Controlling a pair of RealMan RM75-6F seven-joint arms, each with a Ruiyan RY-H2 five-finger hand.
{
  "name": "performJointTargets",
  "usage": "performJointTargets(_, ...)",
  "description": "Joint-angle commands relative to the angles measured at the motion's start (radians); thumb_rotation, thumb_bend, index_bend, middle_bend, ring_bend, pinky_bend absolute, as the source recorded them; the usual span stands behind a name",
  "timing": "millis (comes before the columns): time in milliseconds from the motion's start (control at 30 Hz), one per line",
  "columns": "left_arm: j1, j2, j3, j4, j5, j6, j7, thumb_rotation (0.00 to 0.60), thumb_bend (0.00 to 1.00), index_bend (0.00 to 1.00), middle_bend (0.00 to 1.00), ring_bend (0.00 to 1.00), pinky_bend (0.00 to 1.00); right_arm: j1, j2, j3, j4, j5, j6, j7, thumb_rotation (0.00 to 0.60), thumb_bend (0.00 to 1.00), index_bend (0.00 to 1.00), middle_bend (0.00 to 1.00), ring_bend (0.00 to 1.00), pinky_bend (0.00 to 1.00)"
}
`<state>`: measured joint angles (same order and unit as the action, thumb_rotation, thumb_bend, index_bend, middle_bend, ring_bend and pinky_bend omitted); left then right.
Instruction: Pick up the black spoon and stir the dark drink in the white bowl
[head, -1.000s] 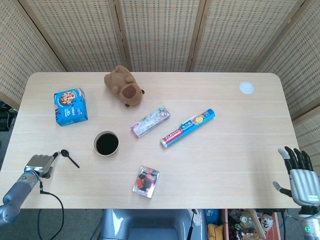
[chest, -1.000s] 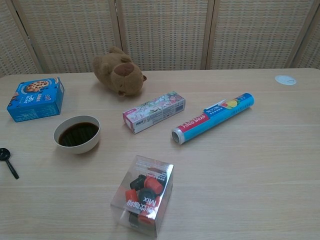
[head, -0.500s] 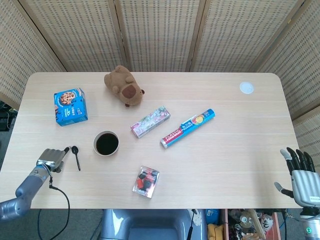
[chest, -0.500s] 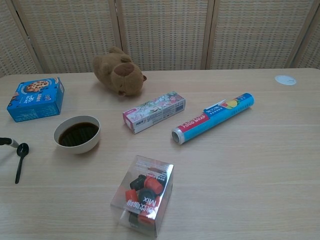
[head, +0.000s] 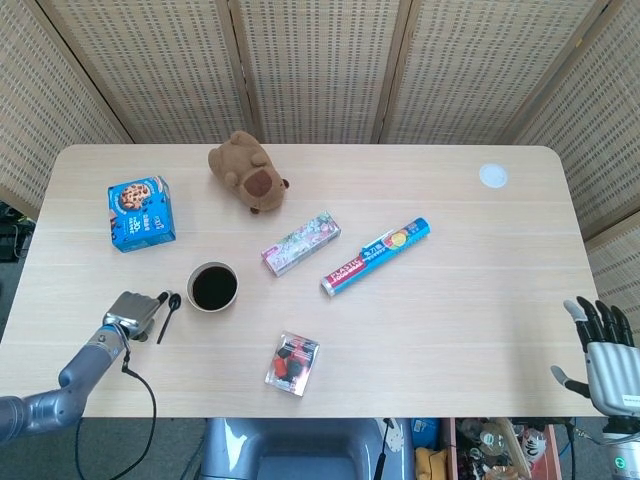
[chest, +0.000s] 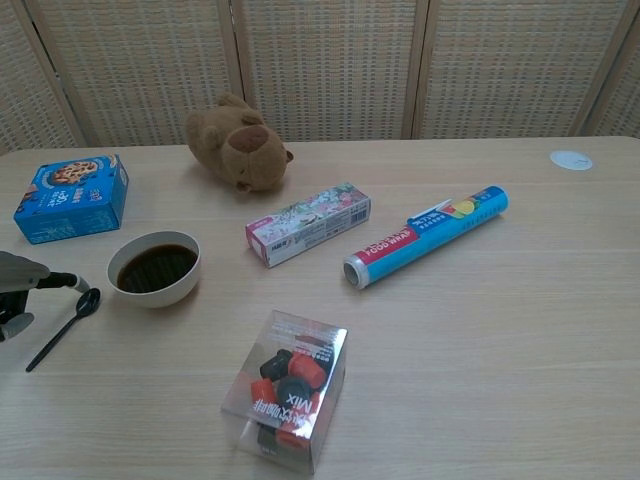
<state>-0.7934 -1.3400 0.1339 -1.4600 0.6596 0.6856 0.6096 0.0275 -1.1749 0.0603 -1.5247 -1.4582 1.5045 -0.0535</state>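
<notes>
The black spoon (head: 168, 316) lies flat on the table, its head toward the white bowl (head: 213, 287) of dark drink just to its right. In the chest view the spoon (chest: 64, 328) points its handle toward the near left and the bowl (chest: 154, 268) stands beside its head. My left hand (head: 135, 311) rests at the spoon's left with a fingertip (chest: 66, 283) reaching to the spoon's head; thumb and fingers stay apart and nothing is gripped. My right hand (head: 603, 352) hovers off the table's near right corner with fingers spread.
A blue snack box (head: 141, 212) and a brown plush toy (head: 248, 172) sit behind the bowl. A patterned carton (head: 301, 243), a blue roll (head: 376, 256) and a clear candy box (head: 292, 363) lie mid-table. A white disc (head: 492, 176) is far right.
The left hand has travelled right along the table. The spoon slid and turned with it, ending close beside the bowl. The right hand barely moved.
</notes>
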Motion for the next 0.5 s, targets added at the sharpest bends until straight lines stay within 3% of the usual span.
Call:
performJointTargets(33,-0.008,-0.001,0.008,-0.024,0.017,0.012,0.008,0.600,0.68,0.06,0.90,0.77,0.75,-0.003,0.000,-0.001,0.002,-0.001,0.003,0.005,0.600,0.21,0.14,0.17,0.02,0.09)
performJointTargets(500,0.063,0.084,0.042,-0.159,0.172,0.130,-0.059,0.600,0.68,0.06,0.90,0.77,0.75,-0.005,-0.007,-0.002,0.019,-0.006,-0.001,0.024,0.600,0.21,0.14,0.17,0.02,0.09)
